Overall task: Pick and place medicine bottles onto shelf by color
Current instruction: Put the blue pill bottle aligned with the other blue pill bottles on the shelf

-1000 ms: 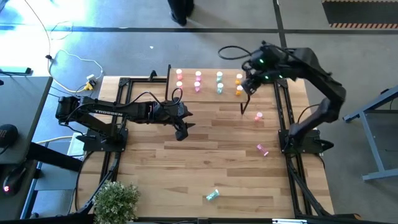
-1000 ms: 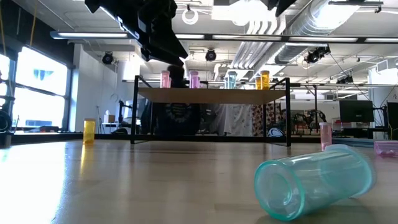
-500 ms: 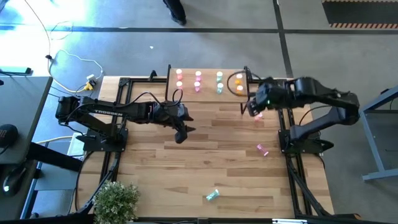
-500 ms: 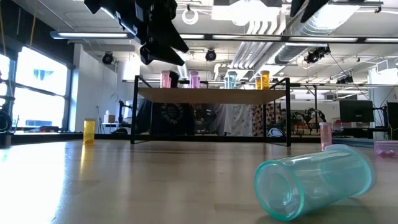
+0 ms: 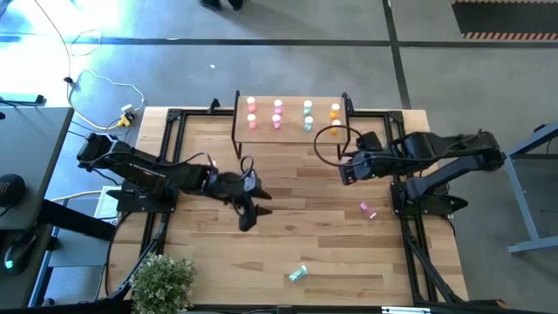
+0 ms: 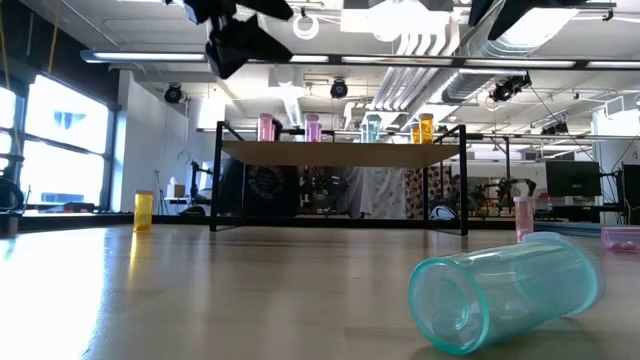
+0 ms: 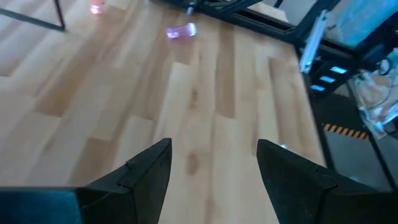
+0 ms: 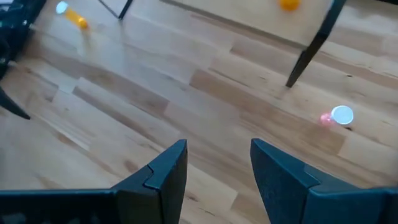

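Both grippers hovering empty over plank table [image 5: 296, 222], fingers spread.
Left gripper [image 5: 247, 212] mid-table, right gripper [image 5: 349, 167] near shelf [image 5: 292, 129]; translucent cylindrical medicine bottles [image 5: 278, 113] standing on it, teal bottle [image 6: 505, 289] lying sideways.

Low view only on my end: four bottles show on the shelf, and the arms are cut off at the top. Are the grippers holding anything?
Observer: No. The left wrist view shows the left gripper open and empty.
Operator: And the right one?
Observer: The right gripper is open and empty too, with a loose pink bottle ahead of it.
Operator: Only four on the shelf, then?
Observer: No. The high view shows a second row on the shelf behind the first.
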